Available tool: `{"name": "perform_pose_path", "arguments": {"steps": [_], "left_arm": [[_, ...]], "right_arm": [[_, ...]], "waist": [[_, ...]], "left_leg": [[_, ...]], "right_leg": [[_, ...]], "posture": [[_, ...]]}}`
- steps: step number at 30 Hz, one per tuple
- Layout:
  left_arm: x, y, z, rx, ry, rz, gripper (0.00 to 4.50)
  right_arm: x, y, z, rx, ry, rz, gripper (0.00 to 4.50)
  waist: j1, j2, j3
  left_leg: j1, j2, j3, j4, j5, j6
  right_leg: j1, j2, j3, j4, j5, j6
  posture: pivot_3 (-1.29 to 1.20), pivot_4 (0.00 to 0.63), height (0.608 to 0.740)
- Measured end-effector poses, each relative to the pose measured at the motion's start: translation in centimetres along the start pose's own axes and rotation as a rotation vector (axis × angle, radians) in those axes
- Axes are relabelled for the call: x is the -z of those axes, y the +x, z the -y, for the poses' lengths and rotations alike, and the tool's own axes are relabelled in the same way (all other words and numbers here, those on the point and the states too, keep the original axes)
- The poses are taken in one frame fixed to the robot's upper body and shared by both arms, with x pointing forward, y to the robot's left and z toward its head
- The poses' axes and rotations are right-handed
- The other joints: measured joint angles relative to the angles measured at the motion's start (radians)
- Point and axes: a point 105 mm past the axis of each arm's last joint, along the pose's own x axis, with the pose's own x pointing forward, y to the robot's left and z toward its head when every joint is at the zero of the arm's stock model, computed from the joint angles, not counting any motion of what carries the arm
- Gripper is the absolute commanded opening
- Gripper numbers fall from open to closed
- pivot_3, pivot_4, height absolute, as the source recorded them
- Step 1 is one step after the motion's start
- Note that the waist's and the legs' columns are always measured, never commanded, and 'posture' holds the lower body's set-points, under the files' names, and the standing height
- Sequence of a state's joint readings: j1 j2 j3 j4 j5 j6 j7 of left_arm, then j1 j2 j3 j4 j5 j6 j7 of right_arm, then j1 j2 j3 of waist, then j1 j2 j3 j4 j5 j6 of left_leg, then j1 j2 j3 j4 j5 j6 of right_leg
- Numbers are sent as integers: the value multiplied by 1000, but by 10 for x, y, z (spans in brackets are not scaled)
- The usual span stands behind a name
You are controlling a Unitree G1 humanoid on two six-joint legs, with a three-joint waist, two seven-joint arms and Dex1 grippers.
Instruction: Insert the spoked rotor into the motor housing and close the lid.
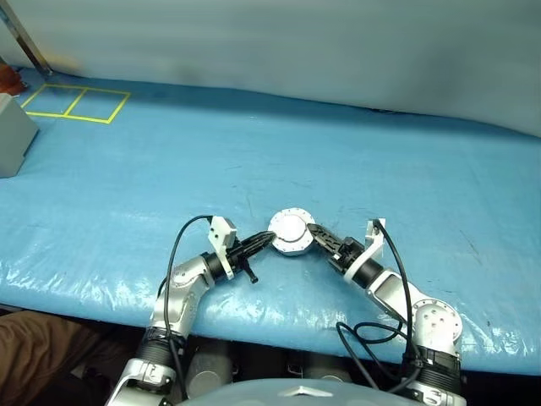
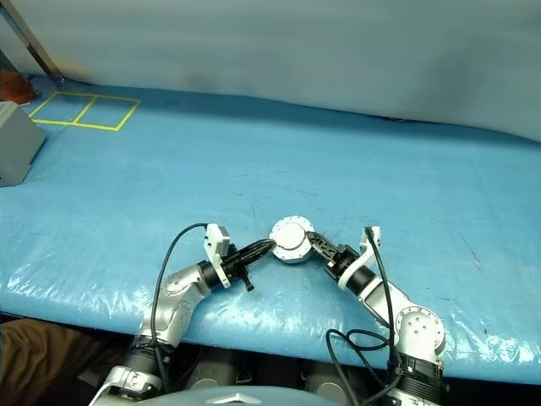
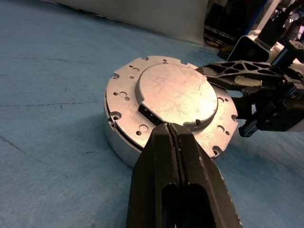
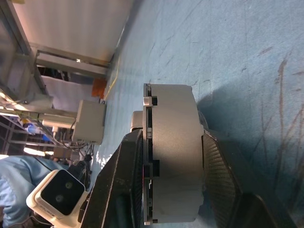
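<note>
The round silver-grey metal lid lies shut, plain pale face up, on the shallow silvery motor housing, and the pair sits on the blue plastic-covered table, near the front edge, between the 2 arms. No rotor shows outside the housing, so it is most likely already seated inside — the step in hand looks like the last one, pressing and checking the closure.

The left gripper comes in from the left with its 2 black fingers pressed together, holding nothing, their tips resting at the near rim of the lid's raised centre. The right gripper reaches in from the right and is clamped on the closed assembly, 1 finger against the lid face and the other on the housing's underside.

A thin seam is visible between lid and housing at the rim. The next move calls for a firm, even squeeze until that seam closes — then the left gripper can draw back while the right keeps its hold and lifts and carries the unit away.
</note>
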State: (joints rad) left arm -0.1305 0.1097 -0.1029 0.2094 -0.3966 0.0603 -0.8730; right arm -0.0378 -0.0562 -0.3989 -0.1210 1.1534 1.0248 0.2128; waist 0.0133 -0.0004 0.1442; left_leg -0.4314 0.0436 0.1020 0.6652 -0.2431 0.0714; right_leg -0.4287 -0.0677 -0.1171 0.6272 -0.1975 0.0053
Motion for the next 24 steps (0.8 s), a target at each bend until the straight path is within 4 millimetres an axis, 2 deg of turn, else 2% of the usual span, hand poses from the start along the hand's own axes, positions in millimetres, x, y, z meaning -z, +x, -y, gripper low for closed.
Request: {"name": "perform_pose_path", "arguments": {"steps": [4, 11, 14, 21, 24], "left_arm": [[-11, -4, -2, -22, -63, 71, 0], [2, -15, 1, -38, -223, 72, 0], [1, -15, 3, -29, -243, 81, 592], [-4, -15, 4, -21, -287, 120, 2892], [-4, -14, 5, -12, -308, 125, 3928]], "right_arm": [[-1, 2, 2, 2, 52, 34, 1387], [-16, 2, 3, 7, 102, 126, 1387], [-22, 4, 0, 3, 127, 162, 1387], [-31, 13, -20, -69, 193, 222, 1387], [-38, 17, -38, -132, 224, 269, 1387]], "waist": [[0, 0, 0], [-2, 1, 1], [-4, 1, 2], [-14, 2, 2], [-17, 2, 2]], "left_leg": [[0, 0, 0, 0, 0, 0], [0, 0, 1, 0, 0, 0], [0, 1, 1, 0, 0, 0], [0, 1, 2, 0, 0, 0], [-1, 1, 2, 0, 0, 0]], "right_leg": [[0, 2, 3, 0, 0, 0], [-1, 5, 5, 0, 0, 0], [-1, 6, 6, 1, 0, 0], [-2, 6, 7, 1, 3, 4], [-2, 7, 7, 1, 3, 5]], "posture": [[0, 150, 740], [0, 150, 740], [0, 150, 740], [0, 150, 740], [0, 150, 740]]}}
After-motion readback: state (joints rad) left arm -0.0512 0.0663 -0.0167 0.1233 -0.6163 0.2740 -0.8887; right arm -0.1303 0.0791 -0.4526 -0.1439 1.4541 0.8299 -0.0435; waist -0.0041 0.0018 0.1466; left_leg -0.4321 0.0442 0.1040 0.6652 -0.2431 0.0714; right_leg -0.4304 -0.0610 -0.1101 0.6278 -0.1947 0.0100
